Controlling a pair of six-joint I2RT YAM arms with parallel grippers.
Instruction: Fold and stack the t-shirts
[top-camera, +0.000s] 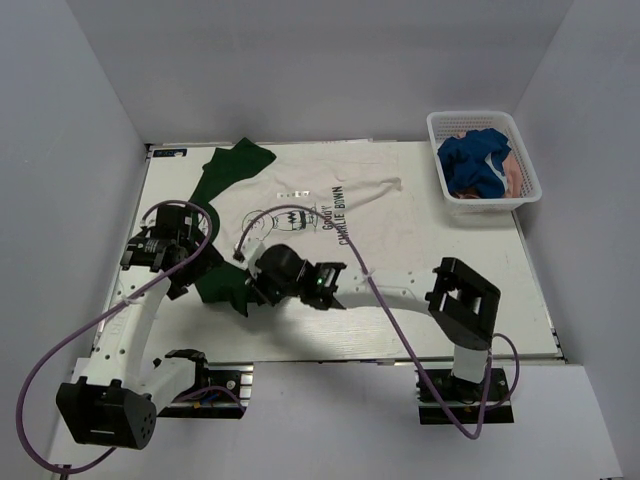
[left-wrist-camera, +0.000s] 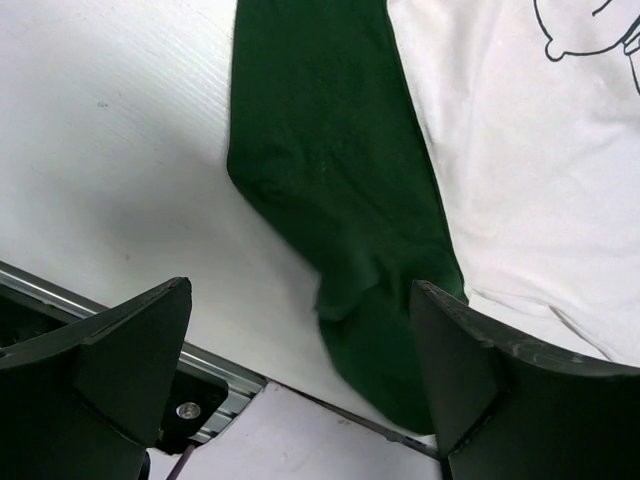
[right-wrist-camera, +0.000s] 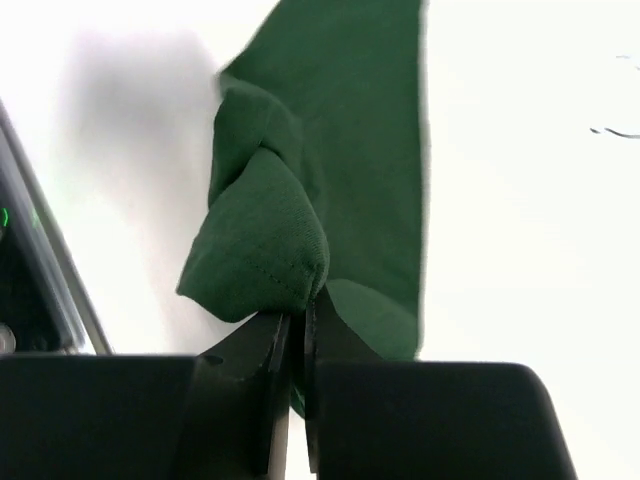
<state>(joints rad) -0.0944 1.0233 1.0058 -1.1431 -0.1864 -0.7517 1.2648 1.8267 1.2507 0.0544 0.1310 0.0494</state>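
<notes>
Fold step on 1 of 3 t-shirts: cream "Charlie Brown" t-shirt (top-camera: 330, 215) spread print-up across the worktop (top-camera: 450, 290), blue t-shirt (top-camera: 475, 165) and pink t-shirt (top-camera: 513, 178) heaped in the white mesh basket (top-camera: 470, 117) at the far right corner. Near the worktop's front edge, right claw (right-wrist-camera: 297, 325) pinched almost fully closed on a bunched tip of the near dark green sleeve (right-wrist-camera: 260, 240); left claw (left-wrist-camera: 300, 300) spread wide and empty, poised just above the same sleeve. Next move, as a judgement: lifting the sleeve and carrying it inward over the cream body, with the pinch kept firm and the body not dragged askew.
</notes>
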